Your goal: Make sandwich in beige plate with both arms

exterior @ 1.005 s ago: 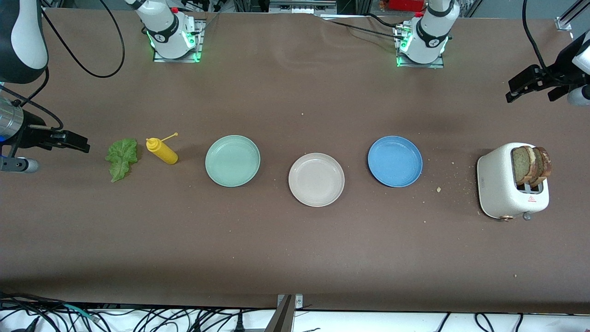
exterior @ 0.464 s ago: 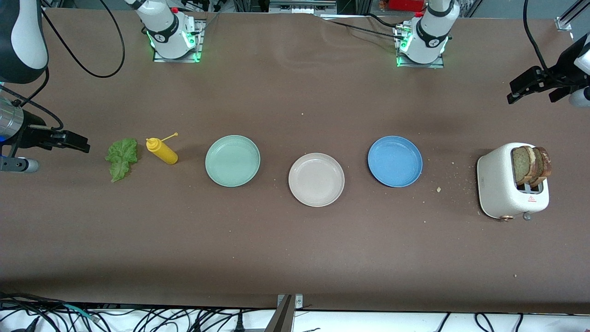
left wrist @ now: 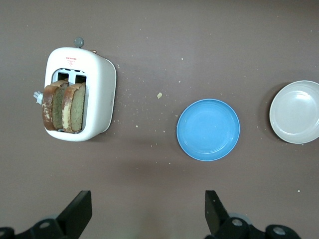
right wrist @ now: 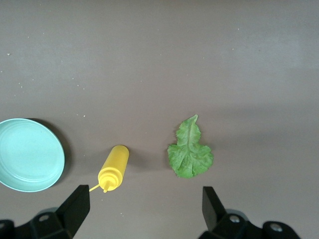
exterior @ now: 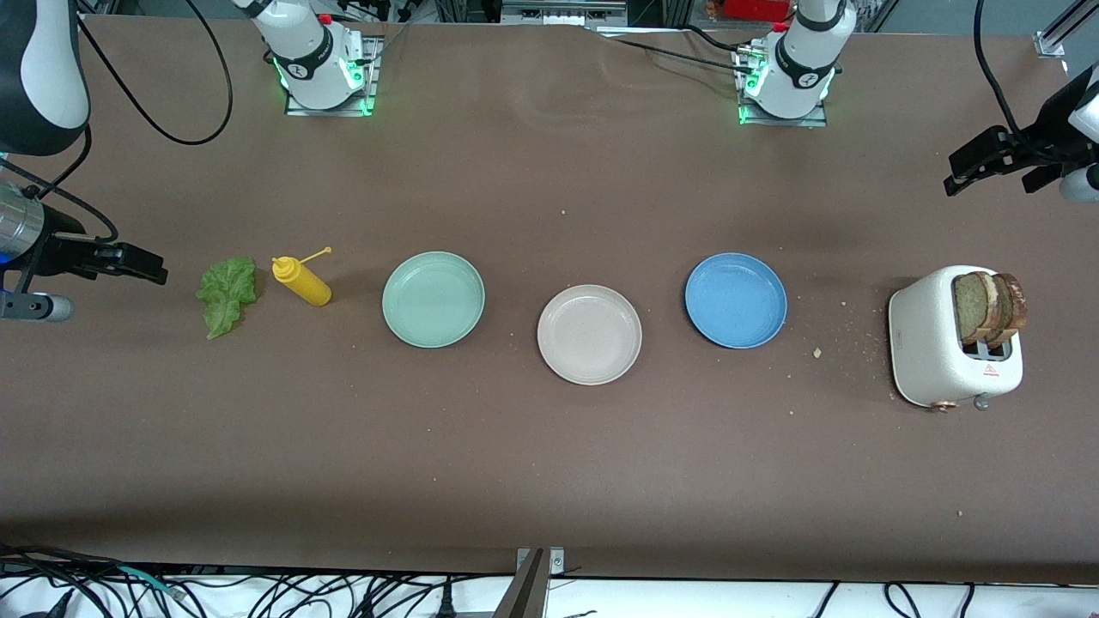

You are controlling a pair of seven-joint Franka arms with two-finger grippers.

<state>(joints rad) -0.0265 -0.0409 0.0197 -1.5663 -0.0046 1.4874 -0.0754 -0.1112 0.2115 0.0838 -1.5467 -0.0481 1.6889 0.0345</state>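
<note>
Both arms stand raised above the table, each one toward its own end. The right gripper (exterior: 142, 266) hangs in the air at the right arm's end of the table, and its two black fingers (right wrist: 76, 205) are spread wide with nothing between them. The left gripper (exterior: 966, 172) hangs in the air at the left arm's end, and its fingers (left wrist: 79, 211) are also spread wide and empty.

Beige plate (exterior: 589, 334), blue plate (exterior: 736, 299), mint-green plate (exterior: 434, 299), yellow bottle (exterior: 302, 281), green lettuce (exterior: 227, 294), white toaster (exterior: 932, 339)
</note>
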